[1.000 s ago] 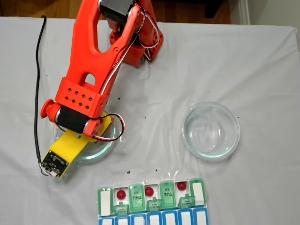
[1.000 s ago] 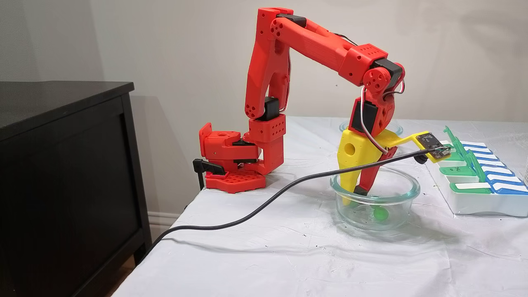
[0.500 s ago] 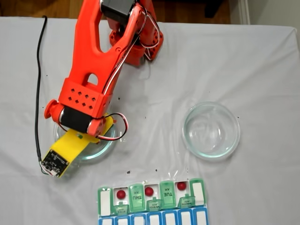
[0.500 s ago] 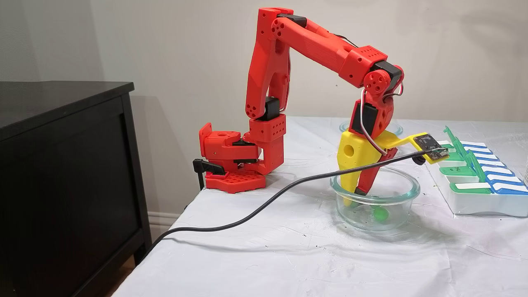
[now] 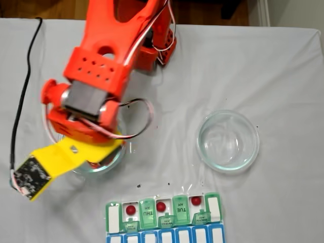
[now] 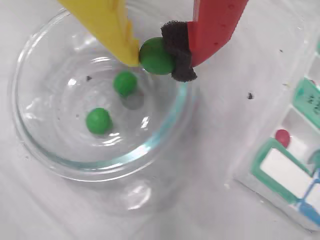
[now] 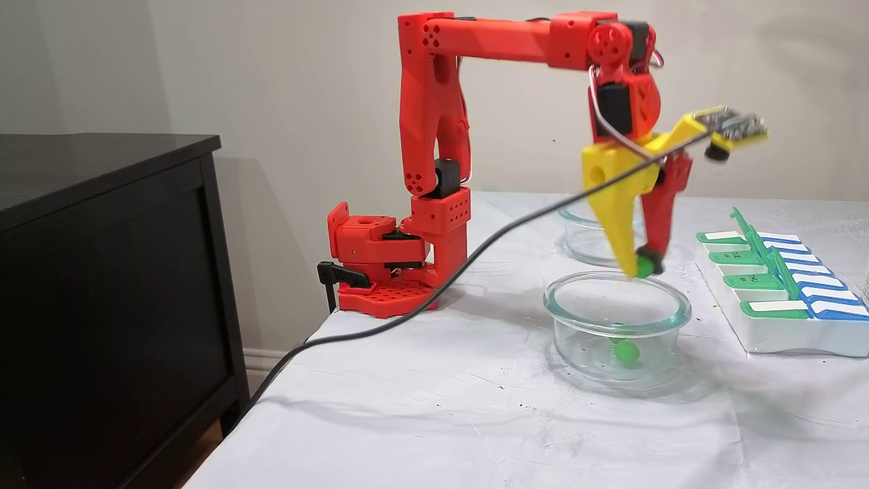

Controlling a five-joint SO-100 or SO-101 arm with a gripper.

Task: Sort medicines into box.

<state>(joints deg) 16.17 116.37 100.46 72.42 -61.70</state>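
We've got a green ball pinched tight in the pincer and lifted just above the near glass dish, so we're at the carry step, and next it probably needs swinging over to the pill organizer and dropping into an open cell. Two green balls sit in that dish, three red balls are in organizer cells, and the other dish on the counter looks empty.
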